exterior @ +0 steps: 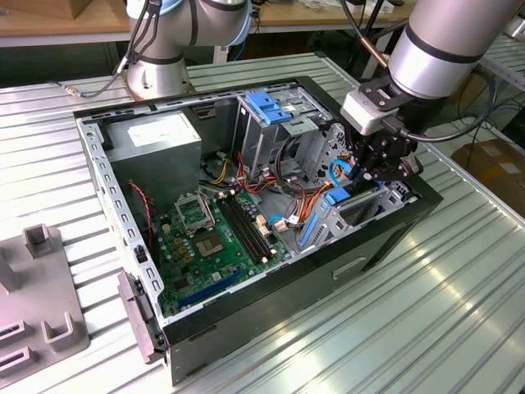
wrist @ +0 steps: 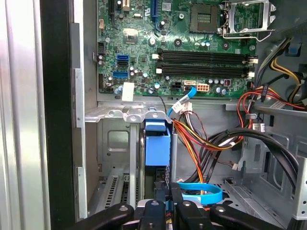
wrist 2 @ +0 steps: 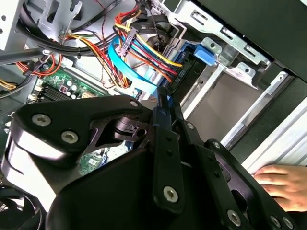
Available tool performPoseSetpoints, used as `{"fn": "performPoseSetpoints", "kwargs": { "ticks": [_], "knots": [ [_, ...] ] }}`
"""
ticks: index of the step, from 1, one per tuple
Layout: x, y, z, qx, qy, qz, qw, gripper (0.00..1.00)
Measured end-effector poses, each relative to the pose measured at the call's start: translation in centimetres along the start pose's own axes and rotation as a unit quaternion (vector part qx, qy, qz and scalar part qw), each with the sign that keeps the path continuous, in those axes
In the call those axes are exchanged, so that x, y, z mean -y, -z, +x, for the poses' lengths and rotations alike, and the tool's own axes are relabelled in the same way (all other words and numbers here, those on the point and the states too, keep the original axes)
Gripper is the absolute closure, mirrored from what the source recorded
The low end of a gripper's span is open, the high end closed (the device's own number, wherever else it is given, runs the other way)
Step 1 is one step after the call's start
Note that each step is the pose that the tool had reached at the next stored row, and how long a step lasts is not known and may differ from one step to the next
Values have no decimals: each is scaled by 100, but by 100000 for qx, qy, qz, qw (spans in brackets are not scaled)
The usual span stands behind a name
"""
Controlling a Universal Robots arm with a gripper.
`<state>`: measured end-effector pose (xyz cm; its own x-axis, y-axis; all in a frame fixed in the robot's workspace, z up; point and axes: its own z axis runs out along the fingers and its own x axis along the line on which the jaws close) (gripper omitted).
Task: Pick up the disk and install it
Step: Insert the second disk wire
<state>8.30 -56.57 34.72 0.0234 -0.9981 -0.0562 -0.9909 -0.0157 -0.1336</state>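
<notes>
I'm seeing the gripper (wrist: 166, 207) hanging above a blue-railed disk (wrist: 157, 149) standing in its metal bay (wrist: 115, 143). The green motherboard (wrist: 177, 48) is lying beyond.

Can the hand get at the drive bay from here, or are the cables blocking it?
Likely yes. The hand sits right at the bay, gripping the disk edge-on; the orange cables and the blue cable run beside it, not across.
</notes>
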Motion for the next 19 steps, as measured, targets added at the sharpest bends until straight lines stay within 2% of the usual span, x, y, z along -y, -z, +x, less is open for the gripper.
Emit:
{"fn": "performPoseSetpoints", "kwargs": {
  "ticks": [2,6,10,15,19],
  "knots": [
    [1,-9,7,16,-86,7,100000,84],
    [-2,-29,15,236,-133,10,100000,84],
    [-12,-87,25,512,-186,5,99999,84],
    [-7,-69,24,498,-165,21,99999,84],
    [5,20,18,475,-164,19,99999,84]
  ]
}}
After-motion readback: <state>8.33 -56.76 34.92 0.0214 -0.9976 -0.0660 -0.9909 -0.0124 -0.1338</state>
